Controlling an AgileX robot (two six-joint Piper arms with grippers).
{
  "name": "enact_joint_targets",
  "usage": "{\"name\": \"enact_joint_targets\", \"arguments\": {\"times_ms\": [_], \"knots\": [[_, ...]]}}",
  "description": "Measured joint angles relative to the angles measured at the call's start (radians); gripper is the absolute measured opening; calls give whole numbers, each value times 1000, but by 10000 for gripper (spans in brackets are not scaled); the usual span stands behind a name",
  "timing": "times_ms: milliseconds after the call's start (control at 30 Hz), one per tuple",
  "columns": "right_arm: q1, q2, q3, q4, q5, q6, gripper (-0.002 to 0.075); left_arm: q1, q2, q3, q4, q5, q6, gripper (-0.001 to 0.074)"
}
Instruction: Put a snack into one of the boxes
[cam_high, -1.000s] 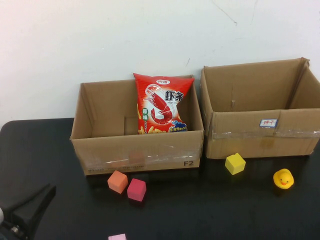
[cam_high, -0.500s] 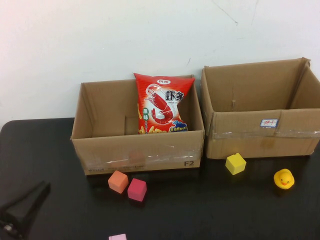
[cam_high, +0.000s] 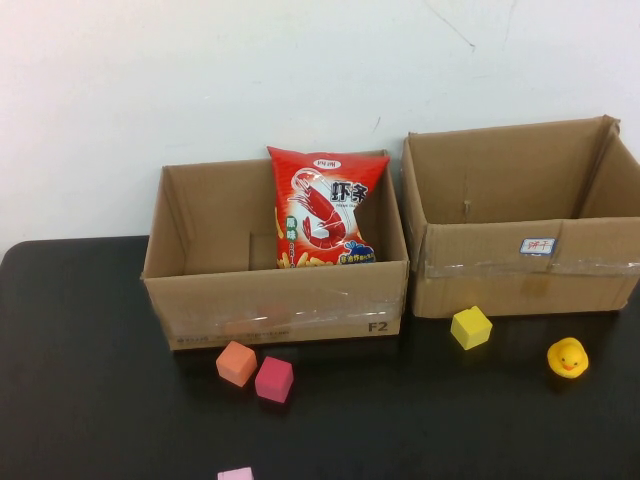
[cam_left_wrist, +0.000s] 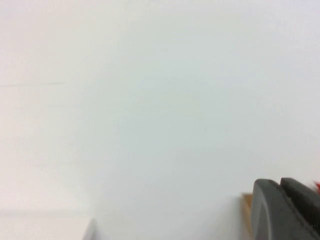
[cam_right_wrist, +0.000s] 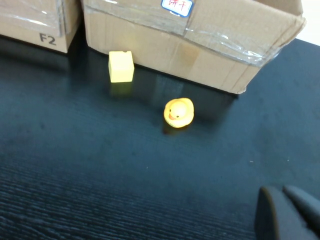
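Note:
A red shrimp-chip snack bag (cam_high: 325, 210) stands upright inside the left cardboard box (cam_high: 275, 305), leaning on its back wall. The right cardboard box (cam_high: 520, 270) holds nothing that I can see; it also shows in the right wrist view (cam_right_wrist: 200, 35). Neither gripper shows in the high view. My left gripper (cam_left_wrist: 279, 184) is shut and empty, facing the white wall, with a sliver of box edge behind it. My right gripper (cam_right_wrist: 281, 191) is shut and empty above the black table, near side of the right box.
A yellow cube (cam_high: 470, 327) and a yellow rubber duck (cam_high: 567, 357) lie in front of the right box. An orange cube (cam_high: 236, 363) and a magenta cube (cam_high: 273, 379) lie in front of the left box. A pink block (cam_high: 235, 474) sits at the near edge.
My left gripper has drawn back from the lower left corner of the high view and is now out of it. The snack bag and boxes have not moved.

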Motion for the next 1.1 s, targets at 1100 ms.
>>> {"name": "enact_joint_targets", "arguments": {"times_ms": [1100], "knots": [[0, 0, 0, 0, 0, -4, -1, 115, -178, 309, -1107, -90, 1005, -1]]}}
